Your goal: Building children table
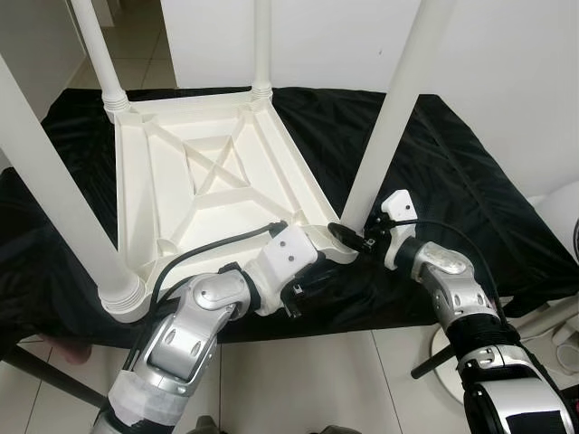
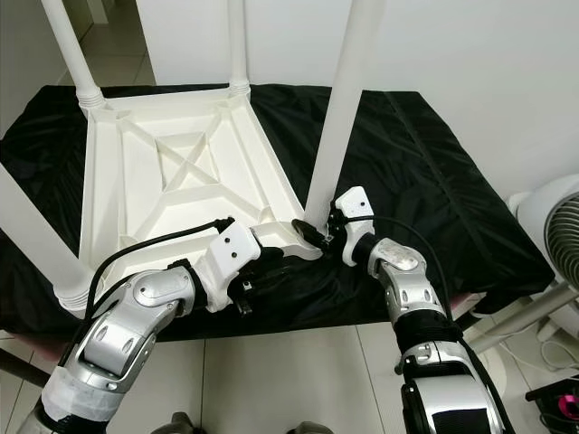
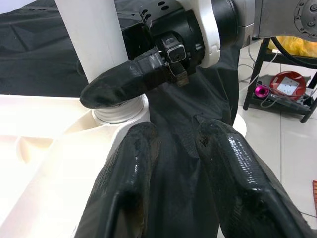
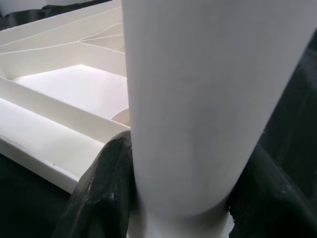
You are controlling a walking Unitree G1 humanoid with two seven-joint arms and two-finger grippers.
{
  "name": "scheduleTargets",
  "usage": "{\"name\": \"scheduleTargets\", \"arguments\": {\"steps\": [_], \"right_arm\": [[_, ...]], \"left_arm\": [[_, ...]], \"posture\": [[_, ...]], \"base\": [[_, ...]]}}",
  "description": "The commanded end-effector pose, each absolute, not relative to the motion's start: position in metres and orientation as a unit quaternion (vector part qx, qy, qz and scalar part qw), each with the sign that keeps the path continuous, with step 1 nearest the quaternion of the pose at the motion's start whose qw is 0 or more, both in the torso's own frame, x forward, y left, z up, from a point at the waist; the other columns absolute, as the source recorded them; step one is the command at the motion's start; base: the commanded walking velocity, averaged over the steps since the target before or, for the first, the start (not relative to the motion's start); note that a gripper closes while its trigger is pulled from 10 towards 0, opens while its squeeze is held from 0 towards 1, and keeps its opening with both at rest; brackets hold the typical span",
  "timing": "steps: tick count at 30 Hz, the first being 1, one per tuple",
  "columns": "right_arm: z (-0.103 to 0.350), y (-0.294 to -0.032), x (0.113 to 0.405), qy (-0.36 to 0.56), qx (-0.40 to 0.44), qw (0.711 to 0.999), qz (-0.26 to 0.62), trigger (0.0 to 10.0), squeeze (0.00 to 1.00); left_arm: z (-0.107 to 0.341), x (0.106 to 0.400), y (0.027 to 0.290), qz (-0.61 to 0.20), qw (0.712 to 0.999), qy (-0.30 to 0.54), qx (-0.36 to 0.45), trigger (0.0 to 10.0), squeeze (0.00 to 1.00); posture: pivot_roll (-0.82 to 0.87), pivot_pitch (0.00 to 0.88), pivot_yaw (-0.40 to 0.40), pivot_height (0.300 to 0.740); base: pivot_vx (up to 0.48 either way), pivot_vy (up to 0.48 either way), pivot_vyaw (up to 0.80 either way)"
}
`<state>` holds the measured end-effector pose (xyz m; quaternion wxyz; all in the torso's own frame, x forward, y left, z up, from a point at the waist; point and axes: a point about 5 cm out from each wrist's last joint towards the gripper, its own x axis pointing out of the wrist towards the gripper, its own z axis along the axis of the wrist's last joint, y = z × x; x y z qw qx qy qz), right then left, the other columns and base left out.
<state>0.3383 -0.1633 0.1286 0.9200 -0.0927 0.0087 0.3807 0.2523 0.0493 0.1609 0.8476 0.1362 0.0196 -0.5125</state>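
From the head camera I see the white plastic children's table (image 1: 213, 181) lying upside down on a black cloth (image 1: 434, 172), its ribbed underside facing up with a crossed brace in the middle. Four white legs stand up from its corners: the near-left leg (image 1: 54, 199) rises large on my left, two far legs (image 1: 95, 45) sit at the back edge, and the near-right leg (image 1: 398, 99) stands at the corner closest to both arms. My left gripper (image 3: 171, 163) lies low at the table's near-right corner, over the black cloth just beside the rim; in its wrist view the two black fingers (image 3: 126, 188) are spread a little with only cloth between them, so it grips nothing. My right gripper (image 1: 355, 235) reaches in from the right at the base of the near-right leg, and its wrist view shows a black finger (image 4: 101, 193) pressed on either side of the white tube just above its socket collar, clamped around it. The leg looks seated in the socket, though I can't be sure from this angle. On the floor to the right stands a white fan (image 2: 556, 231).
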Motion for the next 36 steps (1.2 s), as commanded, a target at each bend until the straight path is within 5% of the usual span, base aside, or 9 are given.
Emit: {"name": "scheduleTargets", "arguments": {"steps": [1, 2, 16, 25, 36], "right_arm": [[0.115, -0.164, 0.334, 0.038, -0.1, 0.915, 0.388, 3.5, 0.0], [0.114, -0.165, 0.333, 0.039, -0.094, 0.918, 0.384, 10.0, 0.0], [0.114, -0.144, 0.327, 0.014, -0.023, 0.966, 0.257, 10.0, 0.0], [0.109, -0.115, 0.306, 0.042, 0.018, 0.997, 0.063, 10.0, 0.0], [0.116, -0.1, 0.302, 0.039, 0.031, 0.998, 0.042, 10.0, 0.0]], "left_arm": [[0.162, 0.255, 0.052, -0.479, 0.867, 0.014, 0.138, 10.0, 0.0], [0.162, 0.255, 0.052, -0.479, 0.867, 0.014, 0.138, 10.0, 0.0], [0.161, 0.252, 0.051, -0.483, 0.865, 0.017, 0.134, 10.0, 0.0], [0.159, 0.249, 0.048, -0.494, 0.859, 0.02, 0.136, 10.0, 0.0], [0.159, 0.247, 0.046, -0.502, 0.854, 0.02, 0.134, 10.0, 0.0]], "posture": [[-0.06, 0.007, -0.03, 0.74], [-0.06, 0.007, -0.03, 0.74], [-0.06, 0.02, -0.033, 0.74], [-0.07, 0.018, -0.032, 0.74], [-0.08, 0.01, -0.026, 0.74]], "base": [[0.0, 0.0, 0.0], [0.0, 0.0, 0.0], [0.0, 0.0, 0.0], [0.0, 0.0, 0.0], [0.0, 0.0, 0.0]]}}
